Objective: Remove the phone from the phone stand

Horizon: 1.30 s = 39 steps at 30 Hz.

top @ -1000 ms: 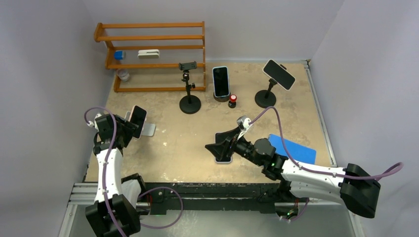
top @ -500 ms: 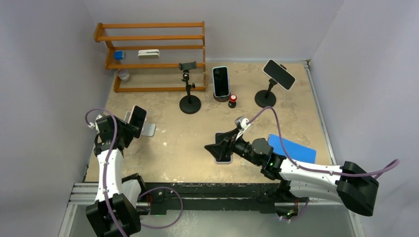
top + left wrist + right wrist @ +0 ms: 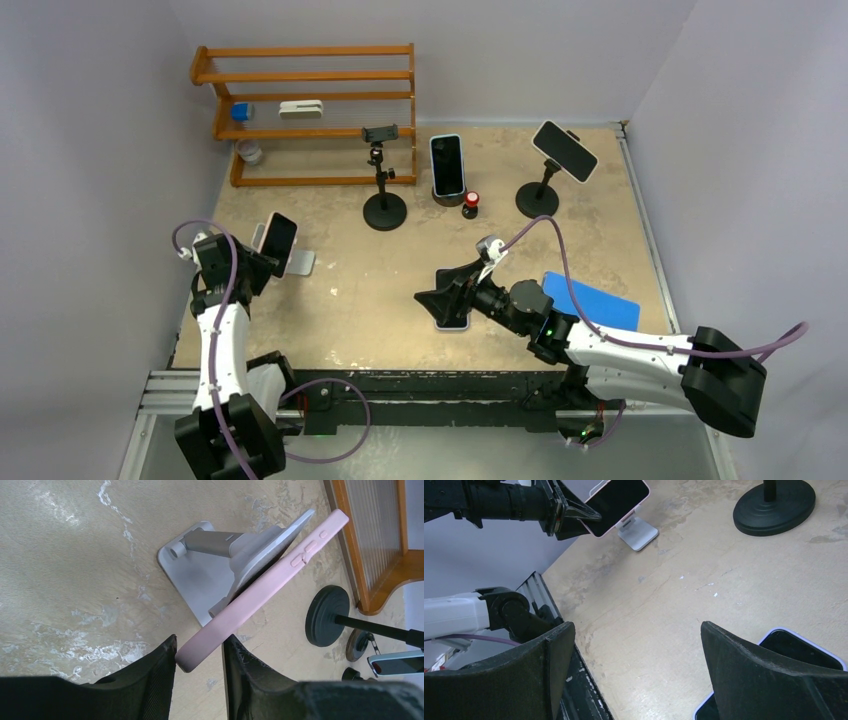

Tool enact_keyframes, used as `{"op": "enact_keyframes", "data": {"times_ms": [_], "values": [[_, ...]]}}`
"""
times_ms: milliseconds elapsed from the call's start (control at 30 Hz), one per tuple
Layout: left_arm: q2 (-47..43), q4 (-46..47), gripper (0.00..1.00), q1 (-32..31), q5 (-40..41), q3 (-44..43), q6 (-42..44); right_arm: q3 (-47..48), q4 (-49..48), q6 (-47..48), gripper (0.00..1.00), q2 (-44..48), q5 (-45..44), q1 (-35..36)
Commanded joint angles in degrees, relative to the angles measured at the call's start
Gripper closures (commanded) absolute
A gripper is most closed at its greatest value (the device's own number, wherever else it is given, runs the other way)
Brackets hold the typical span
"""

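A phone (image 3: 270,585) in a pink case leans on a small white folding phone stand (image 3: 195,580) at the table's left side, its dark screen (image 3: 281,238) facing right. My left gripper (image 3: 199,642) is closing around the phone's lower end, not yet shut on it, while the phone still rests against the stand (image 3: 298,263). My right gripper (image 3: 636,630) hangs open over the near middle of the table (image 3: 437,290), with nothing between its fingers. From the right wrist view, the pink phone (image 3: 619,502) and the left gripper (image 3: 574,515) show in the distance.
A second phone (image 3: 452,320) lies flat just under my right gripper. A blue pad (image 3: 595,300) lies to the right. At the back are a wooden rack (image 3: 310,110), a black stand with an empty clamp (image 3: 384,180), an upright phone (image 3: 447,165) and another phone on a black stand (image 3: 564,150).
My left gripper's jaws have narrowed around the pink phone's lower end. The right arm shifted slightly a second ago and has since stayed still.
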<state>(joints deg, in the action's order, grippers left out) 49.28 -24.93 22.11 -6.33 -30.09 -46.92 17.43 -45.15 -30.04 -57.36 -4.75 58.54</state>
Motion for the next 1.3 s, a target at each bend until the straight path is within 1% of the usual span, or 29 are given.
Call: {"op": "enact_keyframes", "data": {"times_ms": [0, 433, 733, 1267], "values": [[-1.53, 2.46, 0.67, 0.48, -1.13, 0.29, 0.16, 0.06, -3.05, 0.11, 0.04, 0.44, -0.96, -0.05], [-3.39, 2.47, 0.84, -0.68, -2.23, 0.29, 0.75, 0.39, -3.52, 0.16, 0.04, -1.29, -0.76, -0.01], [-4.92, 2.69, 1.00, -2.86, -2.73, -0.08, 1.53, 0.72, -3.25, 0.34, 0.04, -1.87, -1.11, -0.02], [-7.17, 5.58, 1.00, -4.61, -6.49, -0.42, 3.73, 1.37, -2.41, 0.81, 0.04, -2.78, -2.08, -0.01]]}}
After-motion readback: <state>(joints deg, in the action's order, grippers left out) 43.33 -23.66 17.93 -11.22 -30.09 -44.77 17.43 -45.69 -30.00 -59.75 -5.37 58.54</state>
